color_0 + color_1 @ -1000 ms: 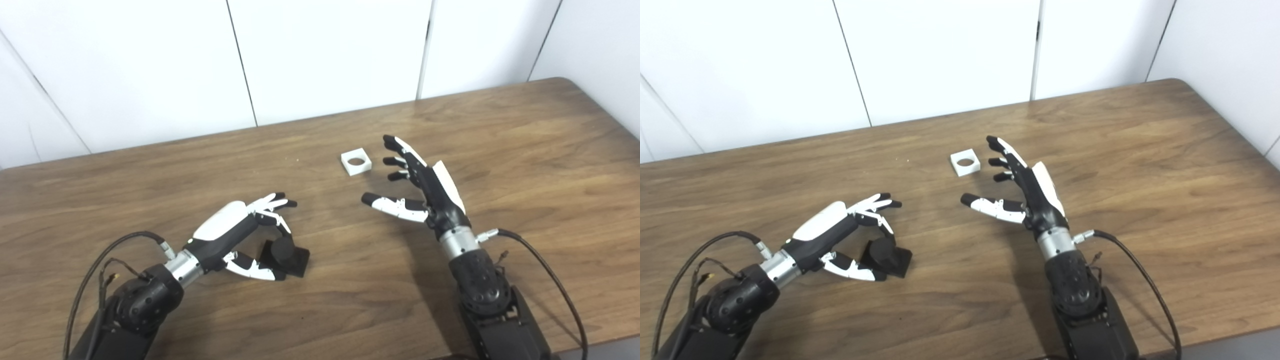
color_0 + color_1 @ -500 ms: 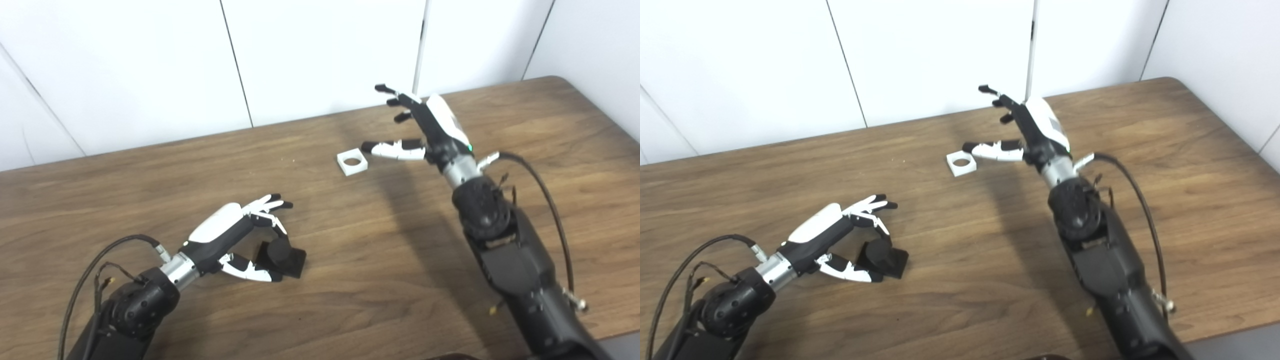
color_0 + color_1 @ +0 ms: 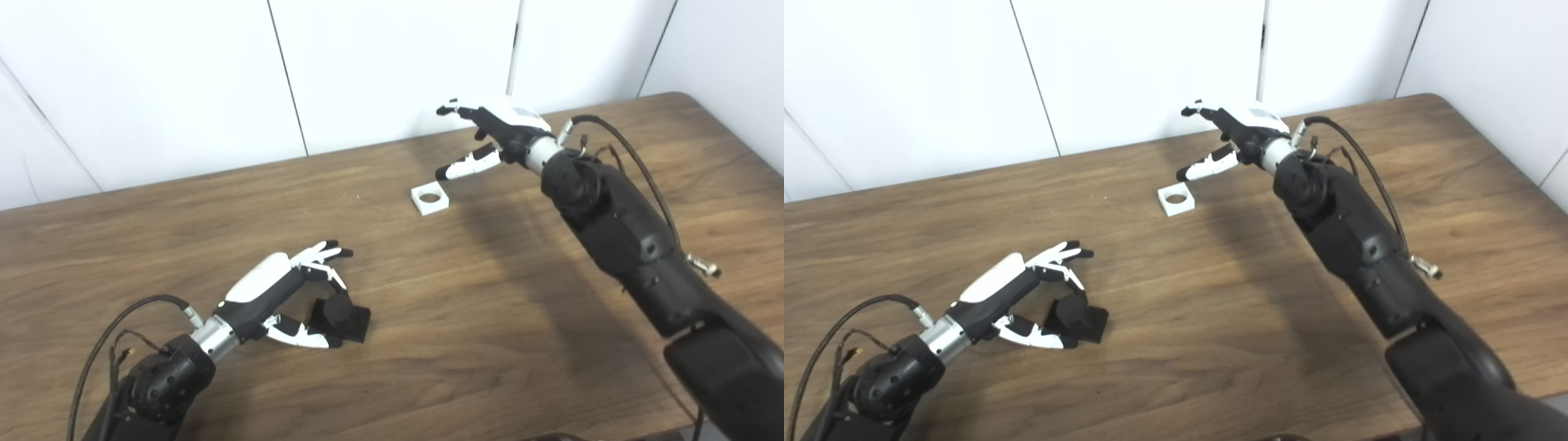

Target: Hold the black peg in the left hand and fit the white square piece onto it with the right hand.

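Wooden table (image 3: 465, 318), white square piece (image 3: 429, 199)

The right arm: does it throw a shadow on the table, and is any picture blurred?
Left eye view: a broad soft shadow lies on the table under the right arm, right of the white square piece. Right eye view: the same shadow; both pictures slightly soft, no motion blur on the right hand.

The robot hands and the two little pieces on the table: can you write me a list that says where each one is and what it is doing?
black peg: on the table, near the front left
left hand: open, fingers and thumb around the black peg, not closed on it
white square piece: flat on the table, round hole facing up, held by nothing
right hand: open, in the air just behind the white square piece
table: brown wood
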`<state>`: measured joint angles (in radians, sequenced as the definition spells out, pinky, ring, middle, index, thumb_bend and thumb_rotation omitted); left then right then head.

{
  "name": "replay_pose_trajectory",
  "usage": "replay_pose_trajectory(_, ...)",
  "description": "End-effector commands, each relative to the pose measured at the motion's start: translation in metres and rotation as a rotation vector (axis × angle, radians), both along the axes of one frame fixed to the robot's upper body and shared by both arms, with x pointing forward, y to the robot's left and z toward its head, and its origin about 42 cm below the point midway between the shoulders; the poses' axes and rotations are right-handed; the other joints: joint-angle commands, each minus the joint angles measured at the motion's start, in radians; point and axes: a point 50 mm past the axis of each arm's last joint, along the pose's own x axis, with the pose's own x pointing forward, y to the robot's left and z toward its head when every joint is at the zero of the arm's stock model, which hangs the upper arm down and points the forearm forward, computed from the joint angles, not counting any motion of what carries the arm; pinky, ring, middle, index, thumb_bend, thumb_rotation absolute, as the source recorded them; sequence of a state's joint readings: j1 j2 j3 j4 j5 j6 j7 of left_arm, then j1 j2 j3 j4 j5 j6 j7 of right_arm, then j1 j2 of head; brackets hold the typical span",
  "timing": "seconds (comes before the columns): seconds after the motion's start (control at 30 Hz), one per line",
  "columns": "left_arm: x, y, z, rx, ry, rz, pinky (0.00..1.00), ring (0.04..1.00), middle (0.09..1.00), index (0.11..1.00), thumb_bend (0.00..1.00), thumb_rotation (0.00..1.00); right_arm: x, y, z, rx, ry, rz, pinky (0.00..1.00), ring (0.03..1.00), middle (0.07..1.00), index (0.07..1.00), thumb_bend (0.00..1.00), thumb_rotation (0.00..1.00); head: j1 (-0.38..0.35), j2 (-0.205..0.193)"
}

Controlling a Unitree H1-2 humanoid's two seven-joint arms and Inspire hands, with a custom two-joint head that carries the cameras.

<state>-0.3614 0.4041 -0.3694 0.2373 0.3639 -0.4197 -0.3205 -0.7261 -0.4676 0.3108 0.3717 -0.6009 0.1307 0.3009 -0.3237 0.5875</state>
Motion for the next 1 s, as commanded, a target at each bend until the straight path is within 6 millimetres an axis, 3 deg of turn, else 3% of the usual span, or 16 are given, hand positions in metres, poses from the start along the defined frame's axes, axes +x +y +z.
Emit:
replay_pose_trajectory(0.0, -0.005, 0.012, -0.009, 0.086, 0.017, -0.006, 0.96, 0.992, 0.931, 0.491, 0.52, 0.07, 0.016, 0.004, 0.042, -0.035, -0.080, 0.042, 0.76, 0.931, 0.967, 0.859, 0.83, 0.42, -0.002, 0.001)
replay_pose_trajectory(0.17, -0.006, 0.011, -0.010, 0.085, 0.020, 0.000, 0.96, 0.989, 0.929, 0.491, 0.52, 0.07, 0.029, 0.010, 0.043, -0.086, -0.014, 0.021, 0.85, 0.966, 0.985, 0.837, 0.79, 0.36, 0.001, 0.002)
replay_pose_trajectory(0.4, -0.007, 0.010, -0.011, 0.094, 0.030, 0.007, 0.97, 0.997, 0.934, 0.492, 0.52, 0.07, 0.036, 0.014, 0.045, -0.085, 0.077, 0.040, 0.99, 1.000, 1.000, 0.832, 0.85, 0.41, 0.009, 0.006)
replay_pose_trajectory(0.67, -0.008, 0.008, -0.011, 0.093, 0.033, 0.008, 0.98, 0.999, 0.935, 0.492, 0.52, 0.07, 0.030, 0.017, 0.036, -0.100, 0.175, 0.082, 1.00, 1.000, 1.000, 0.814, 0.95, 0.46, 0.017, 0.010)
replay_pose_trajectory(0.97, -0.008, 0.006, -0.011, 0.095, 0.035, 0.007, 0.98, 0.999, 0.938, 0.492, 0.52, 0.07, 0.023, 0.021, 0.015, -0.091, 0.242, 0.109, 1.00, 1.000, 1.000, 0.808, 0.94, 0.44, 0.022, 0.016)
